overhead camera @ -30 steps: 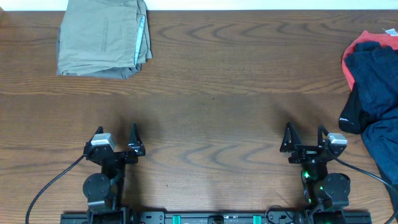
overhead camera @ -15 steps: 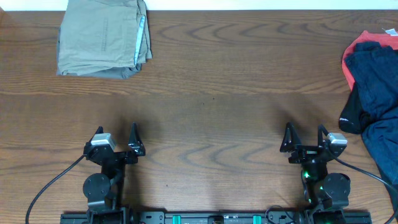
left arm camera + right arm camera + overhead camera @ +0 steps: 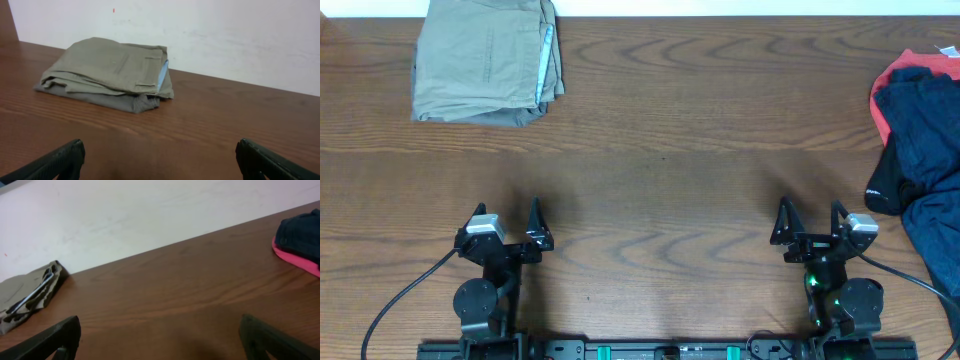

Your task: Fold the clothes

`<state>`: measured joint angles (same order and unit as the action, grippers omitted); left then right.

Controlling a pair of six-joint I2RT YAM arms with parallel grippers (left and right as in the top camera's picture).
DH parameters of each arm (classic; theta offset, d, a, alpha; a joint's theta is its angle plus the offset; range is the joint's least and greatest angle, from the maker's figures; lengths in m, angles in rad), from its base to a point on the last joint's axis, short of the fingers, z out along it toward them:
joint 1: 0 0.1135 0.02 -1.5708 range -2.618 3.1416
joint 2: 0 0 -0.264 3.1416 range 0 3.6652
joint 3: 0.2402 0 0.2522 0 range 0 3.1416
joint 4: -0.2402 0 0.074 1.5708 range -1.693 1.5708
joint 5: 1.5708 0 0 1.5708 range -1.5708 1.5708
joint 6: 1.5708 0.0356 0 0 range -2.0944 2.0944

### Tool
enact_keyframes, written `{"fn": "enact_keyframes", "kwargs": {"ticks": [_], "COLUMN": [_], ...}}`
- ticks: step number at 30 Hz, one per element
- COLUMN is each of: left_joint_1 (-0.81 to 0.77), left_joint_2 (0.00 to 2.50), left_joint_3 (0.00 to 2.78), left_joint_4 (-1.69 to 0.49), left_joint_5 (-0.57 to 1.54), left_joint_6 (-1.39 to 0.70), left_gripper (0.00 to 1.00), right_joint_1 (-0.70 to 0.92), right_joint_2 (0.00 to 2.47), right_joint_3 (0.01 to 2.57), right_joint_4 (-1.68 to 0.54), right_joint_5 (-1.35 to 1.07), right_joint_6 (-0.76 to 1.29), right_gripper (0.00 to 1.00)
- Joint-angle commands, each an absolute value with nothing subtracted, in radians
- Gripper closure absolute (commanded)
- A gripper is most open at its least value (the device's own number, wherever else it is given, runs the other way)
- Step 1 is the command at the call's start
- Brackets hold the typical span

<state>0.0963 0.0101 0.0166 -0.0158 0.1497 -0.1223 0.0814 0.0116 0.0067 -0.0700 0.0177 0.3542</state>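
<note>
Both hands raised above the table at the near table edge: left hand [image 3: 507, 214] and right hand [image 3: 810, 212] spread wide, nothing between the fingers. Same reading in both wrist views.

Step in hand, judged: fetch the next garment from the unfolded heap [image 3: 932, 215].
- Best done with the right hand; heap just off its outer side and ahead.
- Pinch only the top navy-blue fabric garment [image 3: 925, 120] at a free edge.
- Lift enough to shed the red garment [image 3: 885, 85] beneath and the black garment [image 3: 882, 185] at the heap's near corner.
- Drag to the bare brown wood-grain table [image 3: 660, 150] ahead of and between the two hands.
- Spread flat before the first fold, left hand pinning the opposite edge.

Risk, judged: layers tangled, two pieces rising together.

Clothes as seen:
- Pale khaki trousers [image 3: 485, 60] folded into a compact rectangle, pale blue lining strip [image 3: 548, 60] along one edge. Far ahead of the left hand, slightly to its outer side, by the wall [image 3: 225, 35].
- Heap crumpled, overlapping, partly cut off by the frame; garment types not discernible.
</note>
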Motion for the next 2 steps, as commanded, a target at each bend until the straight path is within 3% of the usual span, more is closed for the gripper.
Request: {"fn": "enact_keyframes", "kwargs": {"ticks": [1,2], "left_joint_1": [0.095,0.095], "left_joint_2": [0.004,0.004], "left_joint_3": [0.004,0.004], "left_joint_4": [-0.056,-0.056], "left_joint_5": [0.164,0.164], "left_joint_6": [-0.105,-0.105], "left_gripper": [0.02,0.02], "right_joint_1": [0.07,0.07], "right_joint_2": [0.005,0.005], "right_joint_3": [0.005,0.005], "right_joint_4": [-0.074,-0.074], "right_joint_5": [0.01,0.01], "right_joint_6": [0.336,0.336], "right_gripper": [0.01,0.01]}}
